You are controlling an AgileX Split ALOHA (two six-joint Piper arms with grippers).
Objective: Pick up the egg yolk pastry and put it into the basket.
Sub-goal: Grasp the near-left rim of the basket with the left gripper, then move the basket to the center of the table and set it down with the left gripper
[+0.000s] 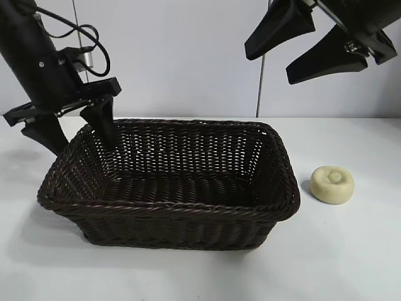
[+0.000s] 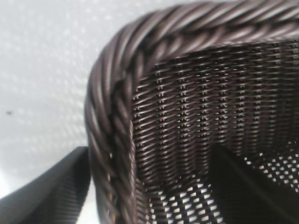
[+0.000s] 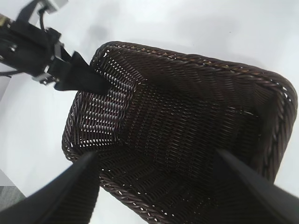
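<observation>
The egg yolk pastry (image 1: 332, 184), a small pale round puck with a knob on top, lies on the white table just right of the basket (image 1: 188, 210); neither wrist view shows it. The dark woven basket holds nothing that I can see. My left gripper (image 1: 84, 147) is open and straddles the basket's left wall, one finger (image 2: 46, 196) outside the braided rim (image 2: 112, 116) and one inside, both clear of the wicker. High over the basket's right end, my right gripper (image 1: 269, 68) hangs open with nothing in it, looking down into the basket (image 3: 187, 70).
The white table (image 1: 351, 251) stretches in front of and to the right of the basket. A pale wall (image 1: 188, 56) stands behind. The left arm's cable (image 1: 94, 37) loops above its wrist.
</observation>
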